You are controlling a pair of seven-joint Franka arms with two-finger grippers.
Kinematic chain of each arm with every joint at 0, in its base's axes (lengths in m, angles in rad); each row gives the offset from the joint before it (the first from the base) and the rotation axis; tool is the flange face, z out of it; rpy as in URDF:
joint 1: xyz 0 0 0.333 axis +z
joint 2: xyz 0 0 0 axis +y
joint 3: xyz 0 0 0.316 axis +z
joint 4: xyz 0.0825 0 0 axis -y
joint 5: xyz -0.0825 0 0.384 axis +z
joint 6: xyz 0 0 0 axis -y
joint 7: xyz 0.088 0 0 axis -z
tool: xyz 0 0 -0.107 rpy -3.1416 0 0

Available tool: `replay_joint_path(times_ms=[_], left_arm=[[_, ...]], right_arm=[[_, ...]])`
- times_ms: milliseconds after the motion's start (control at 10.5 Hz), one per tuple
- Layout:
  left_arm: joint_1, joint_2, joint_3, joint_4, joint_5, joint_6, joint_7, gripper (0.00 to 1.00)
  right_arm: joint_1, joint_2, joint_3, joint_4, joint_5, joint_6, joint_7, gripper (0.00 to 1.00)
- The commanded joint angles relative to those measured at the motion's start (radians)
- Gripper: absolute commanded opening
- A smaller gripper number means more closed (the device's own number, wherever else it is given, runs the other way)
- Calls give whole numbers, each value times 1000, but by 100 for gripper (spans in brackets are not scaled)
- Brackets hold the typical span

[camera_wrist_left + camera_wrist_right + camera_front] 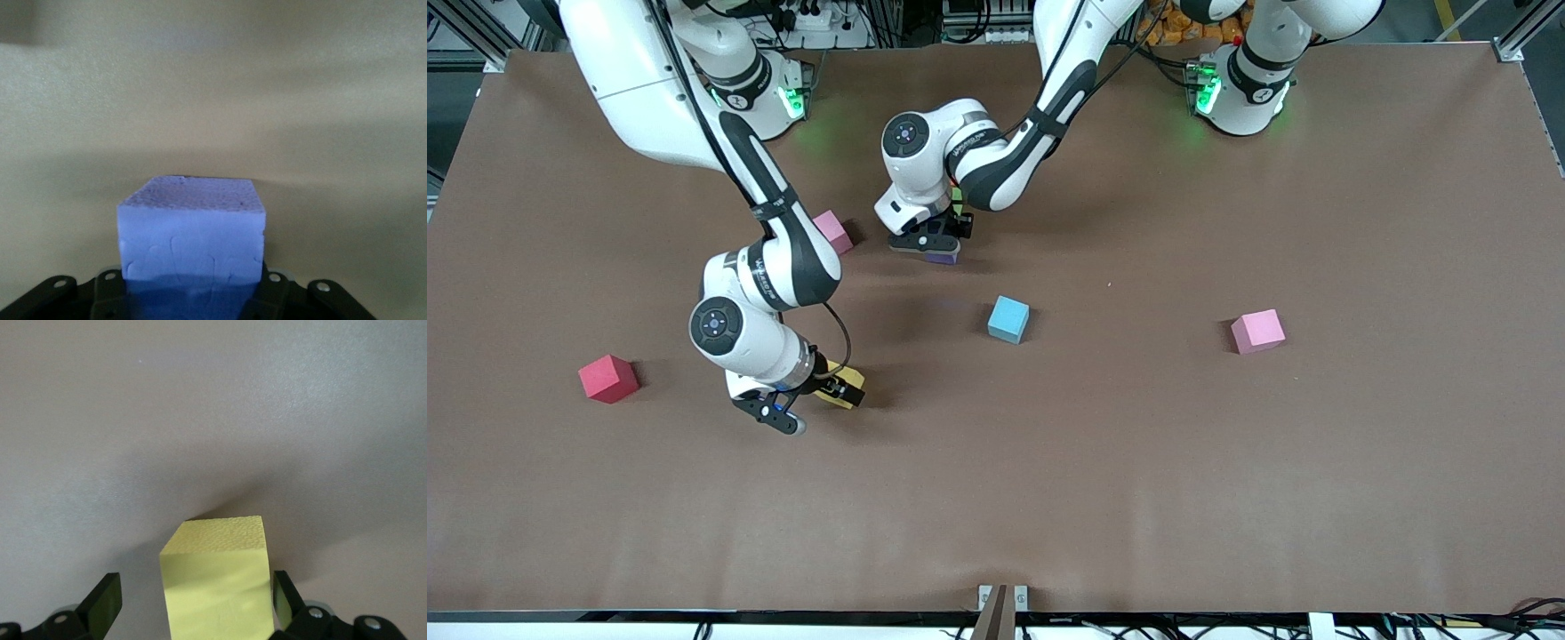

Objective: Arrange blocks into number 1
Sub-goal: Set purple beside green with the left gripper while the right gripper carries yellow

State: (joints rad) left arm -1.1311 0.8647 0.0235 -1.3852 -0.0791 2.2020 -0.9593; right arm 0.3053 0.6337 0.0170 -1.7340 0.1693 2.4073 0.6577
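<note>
1. Yellow in colour, matte foam in make: found as a small yellow foam cube on the brown desk, toward the right arm's end, straddled by the right gripper.
2. Jaws there parted wider than the cube: touching or almost touching on one side, clear gap on the other. Not yet clamped.
3. Off centre and slightly skewed between those jaws, so likely to shift or turn on closing. Worth squaring up first.
4. At mid-desk, nearer the robots' bases: left gripper low over a small purple foam cube. Jaws drawn in against both side faces with no gap showing, judged a firm hold.
5. Loose on the desk: a small light blue foam cube, nearer the front camera than the purple one and closer to the left gripper than to the right.
6. Judged early in the task: no column for the "1" visible.
7. Likely also for the figure: two pink foam cubes and a red foam cube.
</note>
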Motion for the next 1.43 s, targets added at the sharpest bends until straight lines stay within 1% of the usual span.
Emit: replay_joint_path(times_ms=[0,191,286,382,572,668,763,859,954,1049,1145,1240,1336], left_arm=[[-22,19,7,23,21,-1,-24,0],[-27,20,7,21,21,-1,-26,0],[-29,23,7,21,19,-1,-26,0],[-33,23,6,21,19,-1,-26,0],[-36,25,4,20,18,-1,-26,0],[-36,25,4,20,18,-1,-26,0],[-38,25,3,20,16,-1,-26,0],[-39,23,3,18,15,-1,-26,0],[-39,23,3,18,13,-1,-26,16],[-39,23,3,18,13,-1,-27,86],[-41,23,4,18,21,-1,-41,100],[-41,22,4,18,25,-1,-44,100],[-41,14,6,17,24,-1,-49,100]], right_arm=[[15,21,-8,14,-14,4,-4,100],[24,30,-12,-4,-23,4,-6,100],[23,30,-17,-15,-45,1,-7,97],[23,32,-17,-25,-48,1,-7,93],[23,30,-23,-30,-50,-3,-7,67],[23,29,-25,-30,-48,-5,-6,57],[23,24,-25,-27,-48,-10,-4,55],[23,21,-28,-25,-48,-11,-3,55],[23,14,-31,-24,-48,-13,-4,56],[20,-12,-31,-30,-48,-16,-6,56],[12,-52,-31,-32,-48,-52,-9,57],[8,-99,-32,-33,-48,-133,-29,57],[5,-145,-31,-54,-48,-175,-50,57]])
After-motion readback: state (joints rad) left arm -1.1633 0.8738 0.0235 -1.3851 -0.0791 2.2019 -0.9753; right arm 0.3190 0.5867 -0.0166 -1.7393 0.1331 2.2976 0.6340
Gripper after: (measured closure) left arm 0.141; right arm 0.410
